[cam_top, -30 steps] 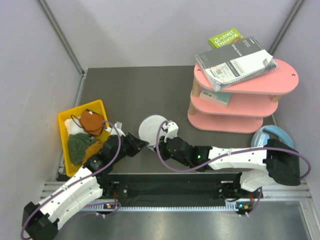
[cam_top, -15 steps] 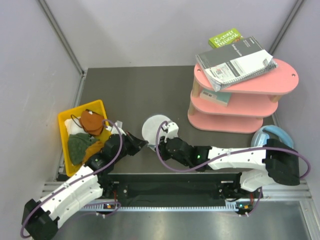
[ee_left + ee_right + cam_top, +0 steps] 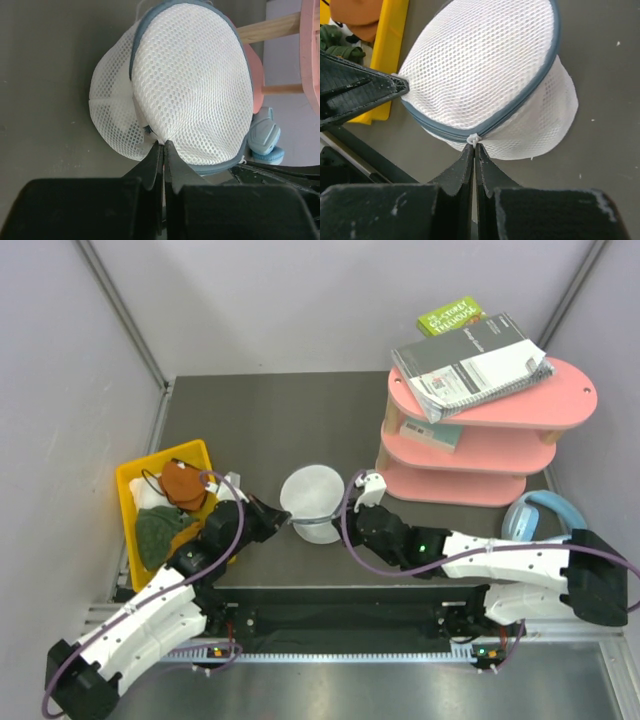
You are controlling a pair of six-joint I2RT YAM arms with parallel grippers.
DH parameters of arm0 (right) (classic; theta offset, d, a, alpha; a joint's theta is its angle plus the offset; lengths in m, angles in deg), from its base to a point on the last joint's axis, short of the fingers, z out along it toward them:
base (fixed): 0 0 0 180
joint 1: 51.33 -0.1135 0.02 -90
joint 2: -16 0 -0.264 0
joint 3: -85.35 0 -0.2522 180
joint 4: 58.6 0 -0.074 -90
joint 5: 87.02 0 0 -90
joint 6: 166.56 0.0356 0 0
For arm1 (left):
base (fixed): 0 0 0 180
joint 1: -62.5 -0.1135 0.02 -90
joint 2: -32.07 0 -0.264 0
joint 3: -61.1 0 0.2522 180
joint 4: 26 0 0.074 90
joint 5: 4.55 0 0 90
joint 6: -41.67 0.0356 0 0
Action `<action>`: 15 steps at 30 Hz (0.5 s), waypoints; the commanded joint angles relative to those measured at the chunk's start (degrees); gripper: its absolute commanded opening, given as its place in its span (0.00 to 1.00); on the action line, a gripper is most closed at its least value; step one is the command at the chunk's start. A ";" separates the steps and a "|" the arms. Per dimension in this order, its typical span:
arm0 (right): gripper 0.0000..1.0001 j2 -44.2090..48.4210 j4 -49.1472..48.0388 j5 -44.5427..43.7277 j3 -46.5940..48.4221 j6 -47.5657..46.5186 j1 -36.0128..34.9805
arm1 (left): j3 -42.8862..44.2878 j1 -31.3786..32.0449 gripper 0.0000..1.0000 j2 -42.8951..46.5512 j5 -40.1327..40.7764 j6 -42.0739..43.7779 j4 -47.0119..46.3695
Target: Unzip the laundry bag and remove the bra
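At mid-table, left fingers (image 3: pixel 149 166) and right fingers (image 3: pixel 462 169) pinch the tilted laundry bag (image 3: pixel 312 495)

- What lies inside the laundry bag (image 3: pixel 190 85) is veiled by its mesh. A pale folded layer shows at centre left of the left wrist view, but I cannot tell what it is.
- At lower centre there, the pressed-together tips of the left gripper (image 3: pixel 163 145) cover the bit of rim they pinch.
- The zipper pull (image 3: pixel 473 138) is small, but shows pinched between the tips of the right gripper (image 3: pixel 473 148).
- The headphones (image 3: pixel 265 137) are half hidden behind the bag.
- The yellow bin (image 3: pixel 390 55) and the orange cloth (image 3: pixel 357 17) are cut off at the upper left.
- The pink shelf (image 3: pixel 310 50) is cut off by the right edge.
- The green book (image 3: pixel 450 316) is mostly under the grey notebook (image 3: pixel 470 365).
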 commanded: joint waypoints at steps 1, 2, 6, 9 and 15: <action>0.00 3.15 1.34 -3.32 -0.48 -2.16 0.74 | 2.37 -2.04 0.00 -1.72 3.09 3.66 0.74; 0.00 3.16 1.42 -3.15 -0.30 -2.42 0.83 | 2.55 -2.30 0.00 -2.33 2.40 3.93 0.21; 0.00 2.37 0.37 -1.04 0.05 -2.95 0.74 | 7.54 -3.01 0.00 -10.13 1.77 9.01 -1.82; 0.00 1.58 -1.21 0.19 0.31 -2.69 0.04 | 11.32 -3.19 0.00 -14.80 3.43 13.24 -2.17; 0.00 -3.60 -6.05 3.01 3.03 -1.99 -3.99 | 14.94 -6.43 0.00 -21.32 3.54 17.64 -3.05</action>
